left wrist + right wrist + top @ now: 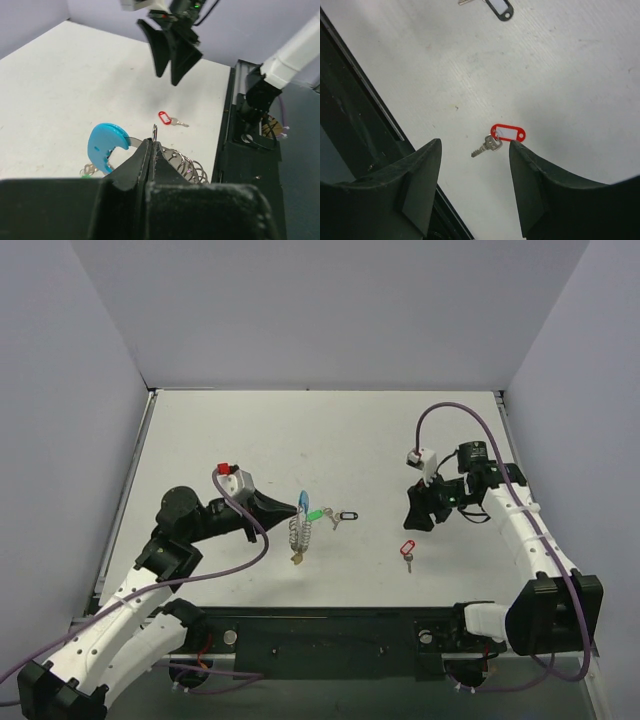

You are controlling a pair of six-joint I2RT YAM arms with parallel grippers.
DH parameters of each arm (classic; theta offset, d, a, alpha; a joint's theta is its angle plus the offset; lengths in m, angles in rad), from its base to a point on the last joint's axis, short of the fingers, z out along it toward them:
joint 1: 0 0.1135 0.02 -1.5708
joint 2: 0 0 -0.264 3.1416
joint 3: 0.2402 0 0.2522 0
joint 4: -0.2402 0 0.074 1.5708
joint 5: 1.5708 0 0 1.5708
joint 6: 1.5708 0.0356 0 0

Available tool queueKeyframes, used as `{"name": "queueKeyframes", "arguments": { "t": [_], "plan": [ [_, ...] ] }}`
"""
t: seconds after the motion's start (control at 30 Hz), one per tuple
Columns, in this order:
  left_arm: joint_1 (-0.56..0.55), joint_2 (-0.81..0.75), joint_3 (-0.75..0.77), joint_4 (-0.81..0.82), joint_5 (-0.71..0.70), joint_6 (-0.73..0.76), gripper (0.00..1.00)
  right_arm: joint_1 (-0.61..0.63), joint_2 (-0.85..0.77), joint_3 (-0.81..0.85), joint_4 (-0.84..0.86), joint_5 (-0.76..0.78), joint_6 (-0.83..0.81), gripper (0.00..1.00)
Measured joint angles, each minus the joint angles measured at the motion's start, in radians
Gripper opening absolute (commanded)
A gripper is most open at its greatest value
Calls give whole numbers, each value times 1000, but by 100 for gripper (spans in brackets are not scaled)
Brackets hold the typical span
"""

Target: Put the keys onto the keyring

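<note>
Centre of the table [220, 430]: the left gripper [297, 506] reaches in from the left side of the top view, its tip at the upper end of the keyring [300, 532].
Left fingers: pressed fully together on the keyring; in the left wrist view a small metal loop [154, 131] stands up right at the closed fingertips [145, 155].
Keyring: the light-blue tag [304, 501] is at the gripper tip, the chain coil [300, 533] runs from it toward the lower edge of the top view, and the yellow piece [297, 559] is at its far end. Whether that end rests on the table I cannot tell.
Green-tagged key [316, 514]: just to the right of the light-blue tag, on the table.
Black-tagged key [347, 515]: a little further right, its metal blade pointing back toward the green tag.
Red-tagged key [407, 549]: lying alone, right of centre and lower in the top view, well apart from the other two keys.
Right gripper [420, 508]: right of centre, above and slightly right of the red-tagged key in the top view.
Right fingers: spread about halfway apart, with nothing between them; in the right wrist view the red-tagged key shows on the table in the gap between them, clear of both.
Black base rail [320, 640]: along the lower edge of the top view, between the two arm bases.
</note>
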Motion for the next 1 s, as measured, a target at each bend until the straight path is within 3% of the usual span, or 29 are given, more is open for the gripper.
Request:
{"name": "queueKeyframes", "arguments": {
  "t": [0.23, 0.47, 0.6, 0.7, 0.73, 0.77, 1.0],
  "plan": [
    [74, 7, 39, -194, -37, 47, 0, -45, -34, -58, 18, 76, 11, 52],
    [76, -52, 39, -304, -83, 101, 0, -39, 87, -56, -177, 59, -425, 54],
    [76, -79, 39, -324, -100, 123, 0, 4, 107, -52, -196, 111, -575, 48],
    [76, -80, 39, -335, -108, 132, 0, 37, 107, -49, -156, 137, -571, 49],
    [76, -80, 39, -340, -110, 134, 0, 43, 107, -49, -141, 140, -563, 53],
    [76, -80, 39, -345, -114, 135, 0, 47, 106, -49, -124, 141, -550, 65],
    [76, -80, 39, -357, -137, 152, 0, 46, 89, -13, -85, 119, -421, 70]
  ]
}}
